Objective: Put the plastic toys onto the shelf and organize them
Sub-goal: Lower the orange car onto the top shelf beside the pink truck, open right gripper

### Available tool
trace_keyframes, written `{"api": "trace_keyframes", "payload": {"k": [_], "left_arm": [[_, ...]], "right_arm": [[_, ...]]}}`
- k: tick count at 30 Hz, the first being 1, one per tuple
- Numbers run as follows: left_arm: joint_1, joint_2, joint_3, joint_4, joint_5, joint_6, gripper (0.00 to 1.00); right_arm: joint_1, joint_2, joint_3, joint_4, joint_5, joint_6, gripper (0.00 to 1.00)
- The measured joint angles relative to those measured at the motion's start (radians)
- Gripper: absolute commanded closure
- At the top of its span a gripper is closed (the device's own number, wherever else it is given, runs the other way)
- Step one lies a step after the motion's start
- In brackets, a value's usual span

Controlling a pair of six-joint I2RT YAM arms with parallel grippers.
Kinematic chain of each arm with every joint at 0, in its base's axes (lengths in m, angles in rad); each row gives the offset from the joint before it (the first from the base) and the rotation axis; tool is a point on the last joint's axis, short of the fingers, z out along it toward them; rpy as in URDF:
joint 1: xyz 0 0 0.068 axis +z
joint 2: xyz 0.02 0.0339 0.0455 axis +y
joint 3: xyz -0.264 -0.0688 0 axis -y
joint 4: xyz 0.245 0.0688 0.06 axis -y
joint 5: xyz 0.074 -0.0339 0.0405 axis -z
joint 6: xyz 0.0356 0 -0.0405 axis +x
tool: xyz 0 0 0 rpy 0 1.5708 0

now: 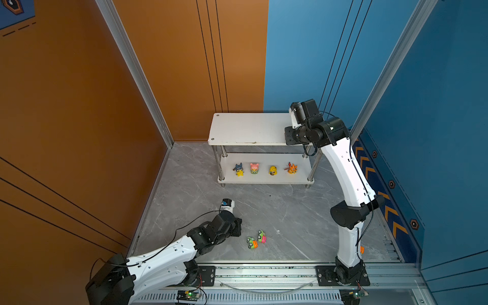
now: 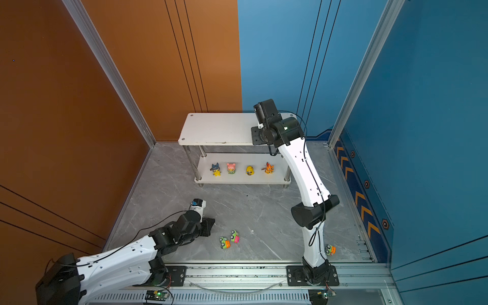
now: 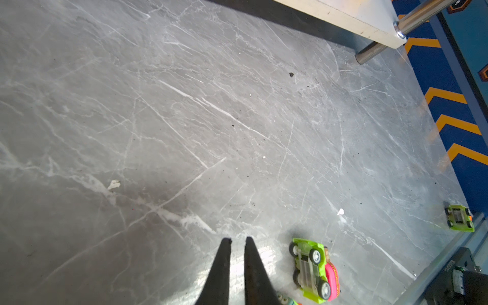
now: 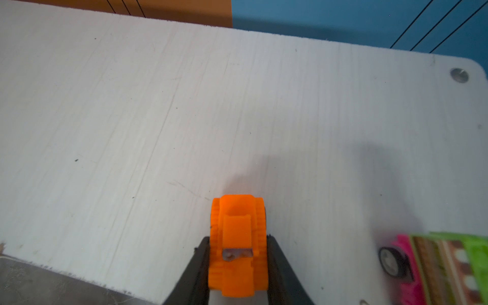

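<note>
Your right gripper (image 4: 237, 237) grasps stubby orange car (image 4: 236, 219) over shelf (image 4: 158, 105); pink-green car (image 4: 443, 269) at 3 o'clock; left gripper (image 3: 237, 239) barely parted, empty.

The left pincer (image 3: 237, 240) hung low, barely parted (a thin slit between its tips); the right pincer (image 4: 237, 239), raised high, gripped an orange car (image 4: 235, 219).

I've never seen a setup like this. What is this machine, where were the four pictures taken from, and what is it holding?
It is two robot arms, each ending in a two-fingered hand. Two pictures look down from overhead; the other two come from cameras on the wrists. The shelf carries four animal figures on its lower board. The right hand grips an orange car over the top board, beside a pink car. The left hand, fingers barely apart, holds nothing, near two green cars on the grey table.
</note>
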Motion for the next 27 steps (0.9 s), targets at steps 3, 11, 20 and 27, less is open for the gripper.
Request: {"api": "trace_keyframes", "payload": {"k": [3, 11, 20, 27], "left_arm": [[0.000, 0.003, 0.000, 0.001, 0.000, 0.000, 0.86], [0.000, 0.016, 0.000, 0.007, 0.000, 0.000, 0.86], [0.000, 0.010, 0.004, -0.005, 0.000, 0.008, 0.85], [0.000, -0.063, 0.016, -0.062, -0.025, 0.016, 0.83]], "right_arm": [[0.000, 0.000, 0.000, 0.000, 0.000, 0.001, 0.64], [0.001, 0.000, 0.000, 0.001, -0.001, 0.005, 0.54], [0.003, -0.037, -0.012, -0.001, 0.001, 0.007, 0.53], [0.117, -0.285, -0.210, 0.016, 0.072, 0.007, 0.52]]}}
